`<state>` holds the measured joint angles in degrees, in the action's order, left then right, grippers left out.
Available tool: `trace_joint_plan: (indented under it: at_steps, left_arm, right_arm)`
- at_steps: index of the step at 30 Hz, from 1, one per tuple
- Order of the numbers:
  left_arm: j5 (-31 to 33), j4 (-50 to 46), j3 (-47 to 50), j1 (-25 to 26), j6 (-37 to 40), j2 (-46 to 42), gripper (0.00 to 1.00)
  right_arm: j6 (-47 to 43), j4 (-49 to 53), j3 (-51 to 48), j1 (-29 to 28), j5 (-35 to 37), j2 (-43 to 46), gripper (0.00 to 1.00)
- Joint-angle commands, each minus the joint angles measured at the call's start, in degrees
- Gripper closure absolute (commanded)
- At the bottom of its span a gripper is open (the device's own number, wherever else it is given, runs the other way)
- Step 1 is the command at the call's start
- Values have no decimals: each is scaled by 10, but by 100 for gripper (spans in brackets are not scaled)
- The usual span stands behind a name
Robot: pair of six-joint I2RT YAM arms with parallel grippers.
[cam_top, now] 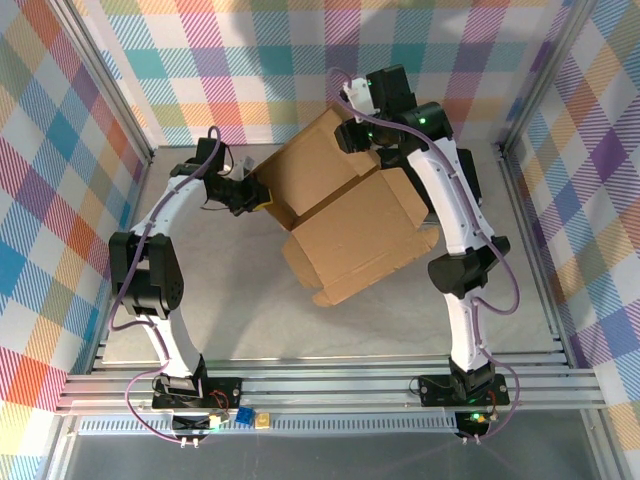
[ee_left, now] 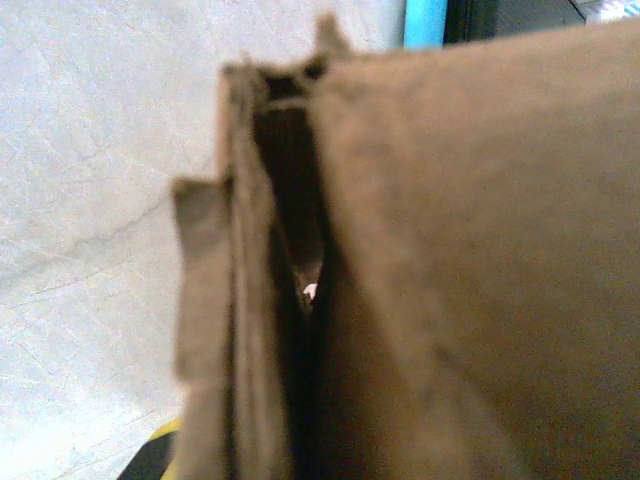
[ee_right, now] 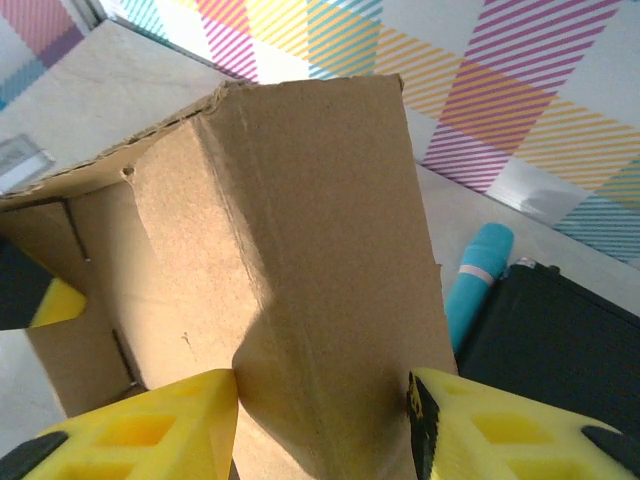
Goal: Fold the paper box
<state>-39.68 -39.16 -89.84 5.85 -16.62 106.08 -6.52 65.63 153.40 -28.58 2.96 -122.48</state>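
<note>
The paper box (cam_top: 340, 205), a brown corrugated mailer partly folded up, is held off the table by my left arm in the top view. My left gripper (cam_top: 262, 197) is shut on its left edge. In the left wrist view blurred cardboard layers (ee_left: 450, 250) run close to the lens, and a bit of yellow finger (ee_left: 165, 442) peeks out at the bottom left. My right gripper (cam_top: 362, 135) is part open at the box's far side. In the right wrist view its yellow fingers (ee_right: 150, 430) stand apart at a folded panel (ee_right: 320, 230).
A teal cylinder (ee_right: 480, 275) and a black case (ee_right: 560, 335) lie on the table beyond the box, on the right. Chequered walls and metal frame posts close in the grey table (cam_top: 230, 310) on three sides.
</note>
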Motion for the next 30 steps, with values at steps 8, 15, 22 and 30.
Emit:
trace_joint_plan:
  at_steps: [8,15,22,30]
  left_arm:
    - [-21,-7,-14,-3,26,-52,100]
    - [-17,-7,-9,-3,26,-66,100]
    - [-15,-11,-9,-3,26,-75,100]
    - [13,-10,-13,-2,-8,-81,100]
  right_arm:
    - [-27,-38,-32,-19,103,-11,57]
    - [-31,-66,-63,-26,162,-7,65]
    - [-33,-83,-63,-36,209,-15,79]
    - [-40,-88,-65,-48,341,-27,99]
